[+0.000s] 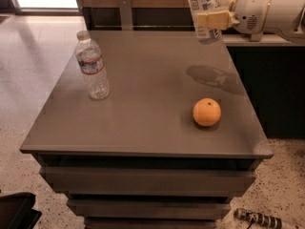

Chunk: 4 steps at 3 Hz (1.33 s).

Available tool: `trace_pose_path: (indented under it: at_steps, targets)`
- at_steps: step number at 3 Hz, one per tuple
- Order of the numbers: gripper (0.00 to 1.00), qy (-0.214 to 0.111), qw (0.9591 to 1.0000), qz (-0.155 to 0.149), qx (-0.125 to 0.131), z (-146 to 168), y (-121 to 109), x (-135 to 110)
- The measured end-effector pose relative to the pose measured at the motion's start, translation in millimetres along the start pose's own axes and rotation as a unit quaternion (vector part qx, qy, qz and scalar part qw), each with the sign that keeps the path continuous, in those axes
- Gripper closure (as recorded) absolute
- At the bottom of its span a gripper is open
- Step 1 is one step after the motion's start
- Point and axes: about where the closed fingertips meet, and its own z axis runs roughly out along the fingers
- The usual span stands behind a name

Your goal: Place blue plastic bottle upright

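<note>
My gripper (210, 20) is at the top right, above the far right part of the grey table (143, 128). It is shut on the blue plastic bottle (202, 4), a clear bottle with a wide pale label. The bottle hangs roughly upright in the air, well above the tabletop, and its top is cut off by the frame edge. Its shadow falls on the table below it.
A clear bottle with a blue-and-red label band (92, 66) stands upright at the table's far left. An orange (207, 112) lies at the right front. A dark counter (267, 80) stands to the right of the table. Drawers run under the tabletop.
</note>
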Motion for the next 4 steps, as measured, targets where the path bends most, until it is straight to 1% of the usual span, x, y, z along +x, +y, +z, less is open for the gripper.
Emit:
trace_pose_path:
  at_steps: [1,2,3,4]
  targets:
    - [1.0,0.006,0.9999,0.008,-0.001,10.5,-4.8,11.0]
    - [1.0,-0.004,0.9996,0.025,-0.007,19.6,-11.0,22.2]
    - [1.0,-0.022,0.9985,0.049,-0.013,26.6,-20.5,35.8]
    - [1.0,-0.034,0.9963,0.078,-0.012,31.3,-31.6,54.8]
